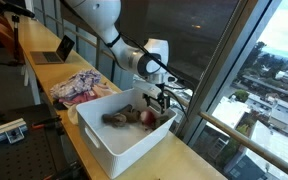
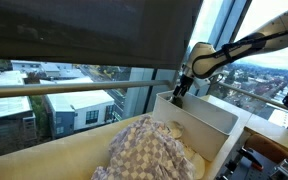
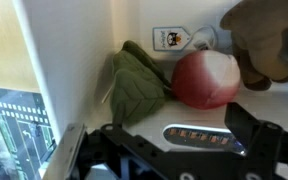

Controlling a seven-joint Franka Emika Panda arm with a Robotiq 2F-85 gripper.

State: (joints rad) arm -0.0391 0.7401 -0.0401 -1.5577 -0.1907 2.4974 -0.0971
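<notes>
My gripper (image 1: pixel 160 100) hangs open just above the far end of a white bin (image 1: pixel 94 135), with nothing between its fingers. In the wrist view a red round plush (image 3: pixel 206 80) with a green cloth leaf (image 3: pixel 139 85) lies on the bin floor right in front of the gripper (image 3: pixel 159 128). A brown plush toy (image 3: pixel 264 45) lies to its upper right, and a small white tag (image 3: pixel 166 40) sits behind. In an exterior view the toys (image 1: pixel 134 118) lie together inside the bin. From the window side, the gripper (image 2: pixel 180 90) points down over the bin (image 2: pixel 209 115).
A pink and white patterned cloth (image 1: pixel 84 88) lies on the wooden counter beside the bin, shown close up as a checked cloth (image 2: pixel 149 150). A laptop (image 1: pixel 56 50) stands farther back. Tall windows with a railing run along the counter's far side.
</notes>
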